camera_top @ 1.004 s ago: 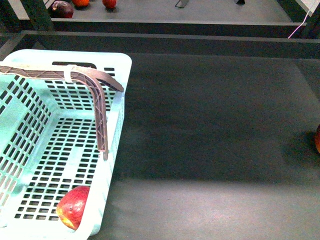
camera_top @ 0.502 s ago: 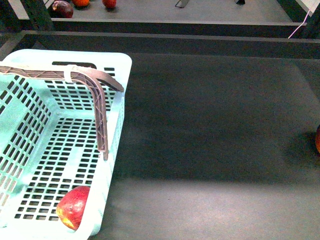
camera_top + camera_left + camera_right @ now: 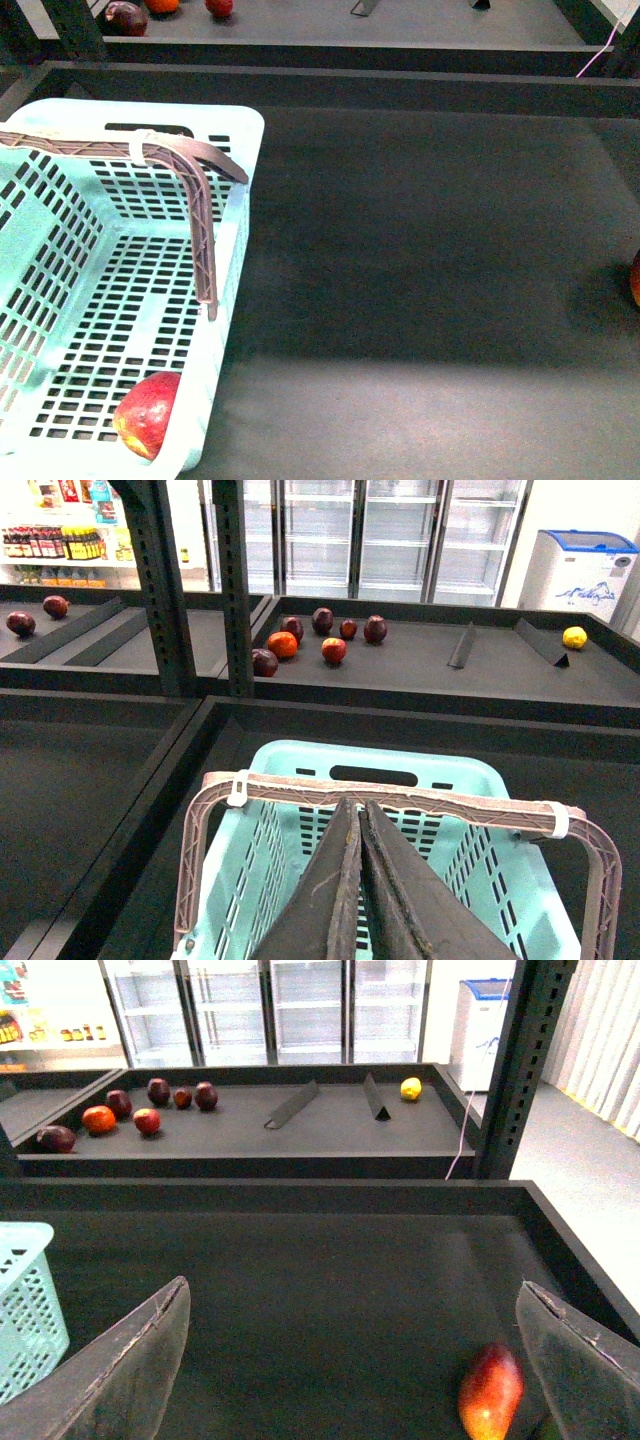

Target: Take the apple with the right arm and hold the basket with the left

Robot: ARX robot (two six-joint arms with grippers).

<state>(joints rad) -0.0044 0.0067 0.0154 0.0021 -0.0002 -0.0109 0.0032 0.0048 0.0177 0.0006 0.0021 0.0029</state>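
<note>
The mint-green basket (image 3: 238,190) stands at the table's left, its mauve lattice handle (image 3: 203,235) swung up. A red apple (image 3: 146,412) with a yellowish patch lies in its near right corner. In the left wrist view my left gripper (image 3: 356,804) is shut and empty above the basket (image 3: 300,765). Its tips end right at the handle bar (image 3: 400,798); I cannot tell whether they touch it. My right gripper (image 3: 352,1295) is open wide and empty over the dark table. A second red fruit with a yellow-orange base (image 3: 490,1392) lies close to its finger (image 3: 575,1355). Neither arm shows in the front view.
That second red fruit shows cut off at the right edge of the front view (image 3: 635,278). A raised dark ledge (image 3: 330,75) borders the table's far side. Beyond it, a shelf holds several fruits (image 3: 322,640), two black dividers (image 3: 290,1105) and a yellow fruit (image 3: 410,1088).
</note>
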